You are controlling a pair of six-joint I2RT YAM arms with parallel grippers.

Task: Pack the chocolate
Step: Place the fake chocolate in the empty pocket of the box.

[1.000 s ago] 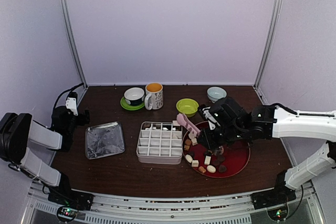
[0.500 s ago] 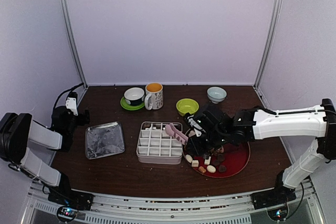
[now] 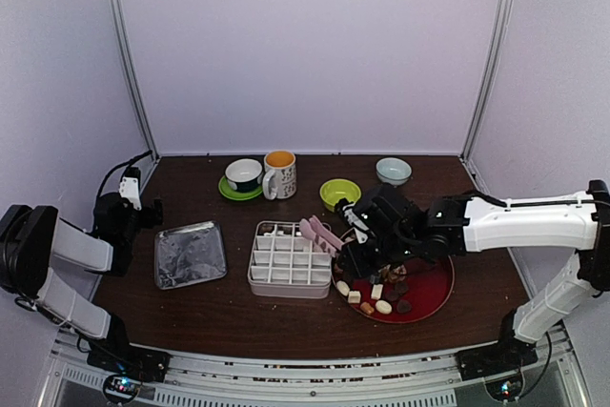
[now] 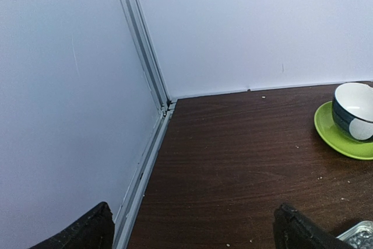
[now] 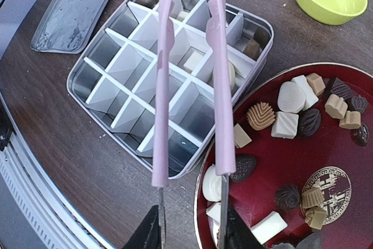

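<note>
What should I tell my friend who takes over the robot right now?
Left gripper: jaws open, empty, idle off to the side.
Right gripper: shut on the pink tongs, which are spread and empty above the divided tin.
Done: a few chocolates sit in the tin's cells.
To do: most pieces lie on the red plate; most cells are empty; the lid lies to the tin's left.

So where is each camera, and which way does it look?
Top: high behind the arms, looking down on the table; both arms show.
Left wrist: on the left gripper, facing the back left corner; dark fingertips show.
Right wrist: on the right gripper, looking down pink tongs at the tin; fingers show.
Shared: top and right wrist show tin and red plate.
</note>
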